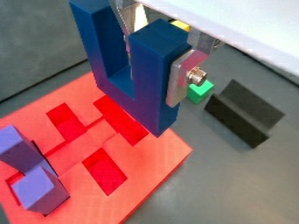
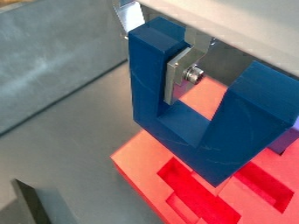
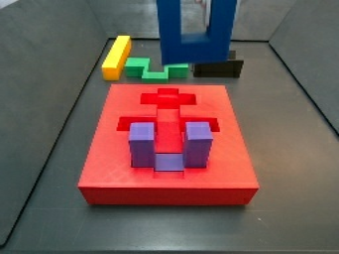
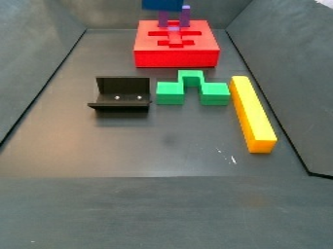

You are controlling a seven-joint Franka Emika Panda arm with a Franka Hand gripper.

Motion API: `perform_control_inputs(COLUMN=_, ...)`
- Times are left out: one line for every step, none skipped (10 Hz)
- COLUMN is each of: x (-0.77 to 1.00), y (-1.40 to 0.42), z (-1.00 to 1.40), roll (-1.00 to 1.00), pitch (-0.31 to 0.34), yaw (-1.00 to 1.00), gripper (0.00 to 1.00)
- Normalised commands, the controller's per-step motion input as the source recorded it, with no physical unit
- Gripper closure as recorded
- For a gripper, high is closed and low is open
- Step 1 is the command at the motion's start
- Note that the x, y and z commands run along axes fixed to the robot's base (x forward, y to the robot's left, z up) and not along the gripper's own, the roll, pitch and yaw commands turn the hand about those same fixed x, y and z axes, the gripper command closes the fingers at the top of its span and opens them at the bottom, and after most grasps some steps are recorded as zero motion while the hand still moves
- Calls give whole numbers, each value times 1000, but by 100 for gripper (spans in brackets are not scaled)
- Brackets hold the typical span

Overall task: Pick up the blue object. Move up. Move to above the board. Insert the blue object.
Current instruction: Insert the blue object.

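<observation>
My gripper (image 1: 153,63) is shut on one prong of the blue object (image 1: 117,66), a dark royal-blue U-shaped block. One silver finger (image 1: 180,80) presses the prong's outer face. The same grip shows in a wrist view (image 2: 153,68). The blue object (image 3: 173,38) hangs prongs up in the air, over the board's end nearest the fixture. The board (image 3: 119,171) is a big red slab with cross-shaped recesses (image 1: 107,166). It also shows in both wrist views (image 2: 135,159) and far off in a side view (image 4: 151,54).
A lighter purple U-shaped block (image 3: 169,145) sits in the board's other end (image 1: 26,171). Beside the board lie a green piece (image 4: 193,89), a yellow bar (image 4: 252,113) and the black fixture (image 4: 120,95). Grey walls (image 3: 40,109) ring the floor.
</observation>
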Motion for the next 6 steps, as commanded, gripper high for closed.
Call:
perform_control_inputs(x=-266, y=97, z=-414, roll=-79, pitch=83, yaw=-129, gripper=100)
perform_control_inputs(x=-366, y=157, z=-340, roll=-176, pitch=114, yaw=-314, gripper=100)
perform_control_inputs(x=-311, y=117, z=-334, roll=-219, pitch=93, yaw=-317, gripper=100)
perform_control_inputs(x=-260, y=54, z=-354, roll=-229, pitch=51, yaw=-251, gripper=100)
perform_control_inputs(x=-160, y=0, z=-394, roll=-231, pitch=4, yaw=-151, gripper=100)
perform_control_inputs(x=-17, y=0, z=-423, roll=-209, pitch=0, yaw=-57, gripper=100)
